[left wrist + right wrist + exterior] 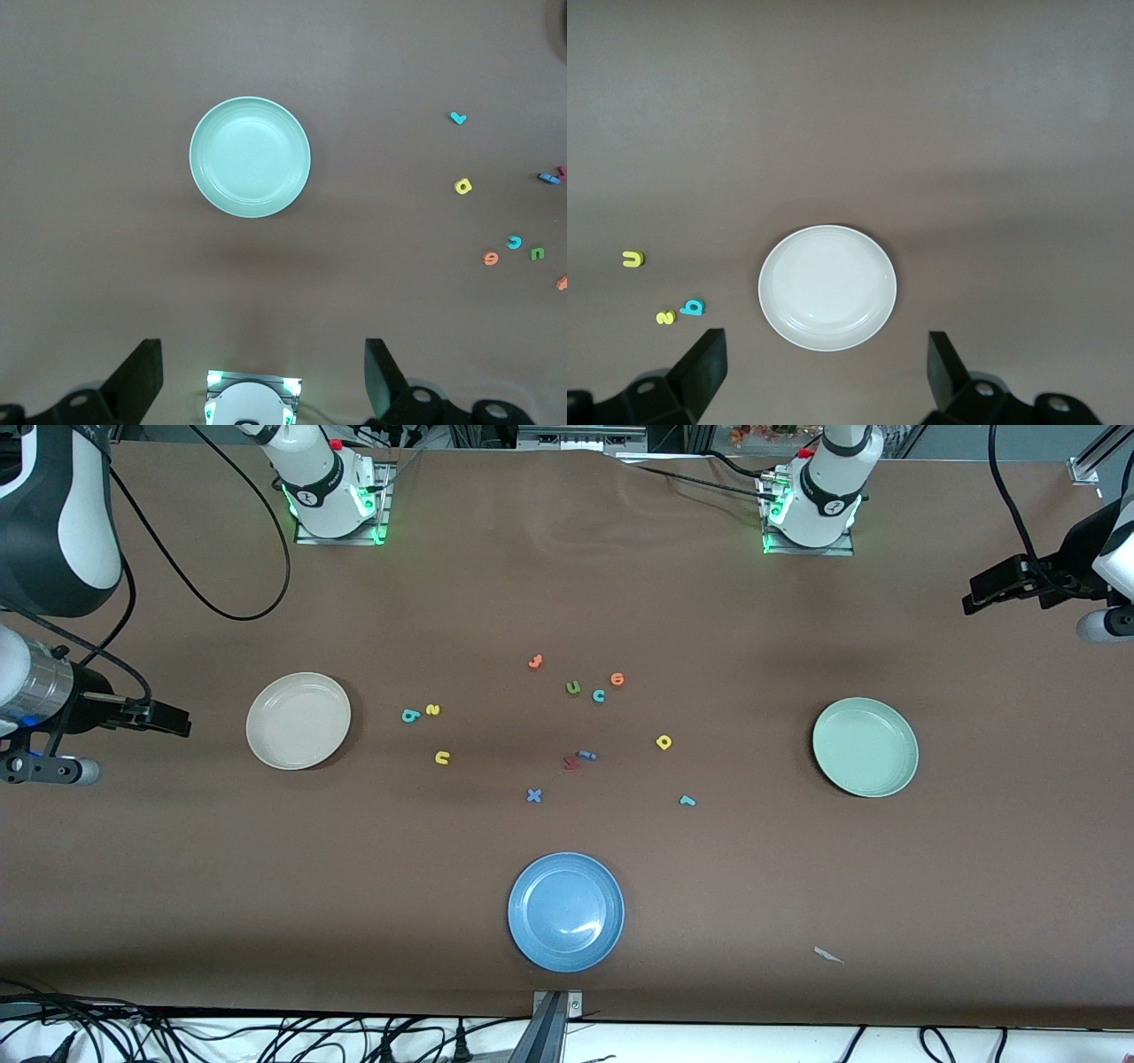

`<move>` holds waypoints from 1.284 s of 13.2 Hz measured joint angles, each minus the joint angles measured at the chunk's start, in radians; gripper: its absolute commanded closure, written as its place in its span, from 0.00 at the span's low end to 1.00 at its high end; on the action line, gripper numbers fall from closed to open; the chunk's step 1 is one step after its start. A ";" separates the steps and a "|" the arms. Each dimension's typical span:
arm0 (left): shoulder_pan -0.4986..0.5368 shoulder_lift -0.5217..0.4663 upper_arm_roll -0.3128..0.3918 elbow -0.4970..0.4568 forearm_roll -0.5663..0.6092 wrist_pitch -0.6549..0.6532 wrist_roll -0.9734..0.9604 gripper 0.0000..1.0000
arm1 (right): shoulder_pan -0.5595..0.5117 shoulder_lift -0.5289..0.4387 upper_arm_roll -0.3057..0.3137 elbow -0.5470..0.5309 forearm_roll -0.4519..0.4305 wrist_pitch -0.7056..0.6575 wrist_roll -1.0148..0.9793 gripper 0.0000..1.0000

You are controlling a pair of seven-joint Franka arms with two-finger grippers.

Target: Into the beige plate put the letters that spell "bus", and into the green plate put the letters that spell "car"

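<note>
The beige plate [299, 720] [827, 287] lies empty toward the right arm's end. Beside it lie the teal "b" [409, 716] [693, 307], yellow "m" [432, 709] [665, 317] and yellow "u" [442, 757] [633, 258]. The green plate [866, 747] [250, 157] lies empty toward the left arm's end. The teal "c" [599, 696] [514, 242], yellow "a" [664, 741] [463, 186] and teal "r" [687, 801] [457, 118] lie on the table between the plates. My right gripper [173, 720] [824, 341] hangs open high over the table's end. My left gripper [979, 598] [263, 354] hangs open likewise.
A blue plate [566, 911] sits nearest the front camera. Other letters lie mid-table: a green "u" [573, 687], two orange ones [535, 662] [617, 679], a blue "x" [533, 795], and a red and blue pair [578, 759]. A white scrap [828, 955] lies near the front edge.
</note>
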 measured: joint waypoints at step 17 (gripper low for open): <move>0.000 0.005 -0.023 -0.007 0.064 -0.002 0.046 0.00 | 0.000 0.000 0.000 0.000 0.000 0.000 0.009 0.01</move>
